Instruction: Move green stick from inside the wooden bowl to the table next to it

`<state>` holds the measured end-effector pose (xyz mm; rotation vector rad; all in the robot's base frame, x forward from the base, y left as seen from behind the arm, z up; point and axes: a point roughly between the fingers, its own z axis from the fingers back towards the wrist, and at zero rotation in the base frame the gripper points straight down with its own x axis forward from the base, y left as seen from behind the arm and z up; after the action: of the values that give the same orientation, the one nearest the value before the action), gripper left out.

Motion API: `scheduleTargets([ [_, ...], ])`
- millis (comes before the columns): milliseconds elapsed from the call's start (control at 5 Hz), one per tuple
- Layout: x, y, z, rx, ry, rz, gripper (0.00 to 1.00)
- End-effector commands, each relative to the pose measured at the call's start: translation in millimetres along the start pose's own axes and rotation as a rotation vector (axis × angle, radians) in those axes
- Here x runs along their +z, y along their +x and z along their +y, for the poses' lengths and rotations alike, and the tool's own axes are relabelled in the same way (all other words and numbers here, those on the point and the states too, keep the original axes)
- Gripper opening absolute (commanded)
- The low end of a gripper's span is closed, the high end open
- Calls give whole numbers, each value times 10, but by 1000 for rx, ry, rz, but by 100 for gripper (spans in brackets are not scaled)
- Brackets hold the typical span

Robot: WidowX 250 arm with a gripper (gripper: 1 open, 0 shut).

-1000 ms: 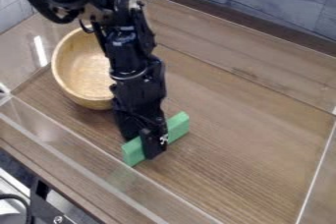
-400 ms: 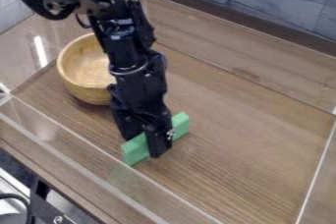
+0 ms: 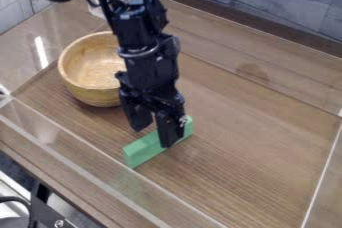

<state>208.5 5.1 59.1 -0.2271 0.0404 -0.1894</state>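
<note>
Camera view from the front corner of the table (image 3: 254, 162), looking down at an angle. The gripper (image 3: 155, 130) points nearly straight down, jaws spread about as wide as they go, with nothing held between them. The black fingers (image 3: 173, 130) hang just over the stick (image 3: 159, 140), and whether a tip still brushes it is hard to say from this angle since the fingers cover the stick's middle.

So the stick is lying flat on the table right under the jaws, running diagonally. Its lower-left end pokes out below and left of the fingers, and its upper-right end shows just right of them. It looks flush on the wood, not tilted or lifted.

The bowl (image 3: 88, 67) sits up and left of the jaws, near but clearly apart from them, and apart from the stick too, with bare tabletop between. Its inside shows only pale grain.

Clear acrylic walls (image 3: 80, 137) run along the table's edge, in front of the jaws.
</note>
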Motion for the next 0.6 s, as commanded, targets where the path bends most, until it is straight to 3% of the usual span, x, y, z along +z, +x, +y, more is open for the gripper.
scheduleTargets([
  [0,267,155,176,12,14,-54,100],
  [200,493,270,379,61,9,-92,100],
  [400,551,316,308,68,-2,-115,100],
])
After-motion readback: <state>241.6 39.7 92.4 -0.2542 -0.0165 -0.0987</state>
